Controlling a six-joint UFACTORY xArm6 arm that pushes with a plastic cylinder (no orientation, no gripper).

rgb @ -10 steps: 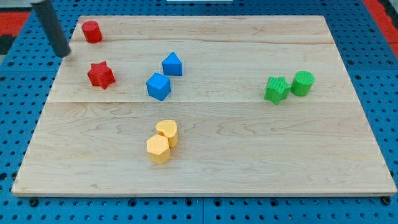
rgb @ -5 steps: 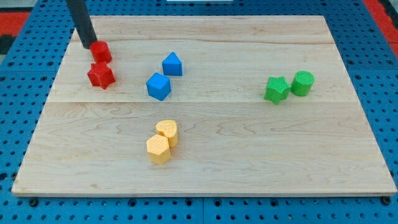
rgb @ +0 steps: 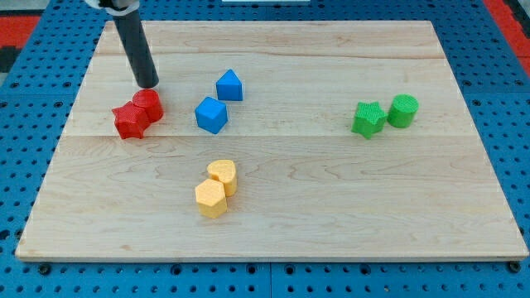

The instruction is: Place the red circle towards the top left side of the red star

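Our tip [rgb: 150, 84] rests on the wooden board [rgb: 331, 215], holding nothing, just above the red circle [rgb: 149, 105], which touches the red star's [rgb: 128, 121] upper right.

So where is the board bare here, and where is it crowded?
Bare: the stretch between the blue blocks and green pair, and the view's bottom strip below the yellow pair. Crowded: the red circle touches the red star, my tip just above.
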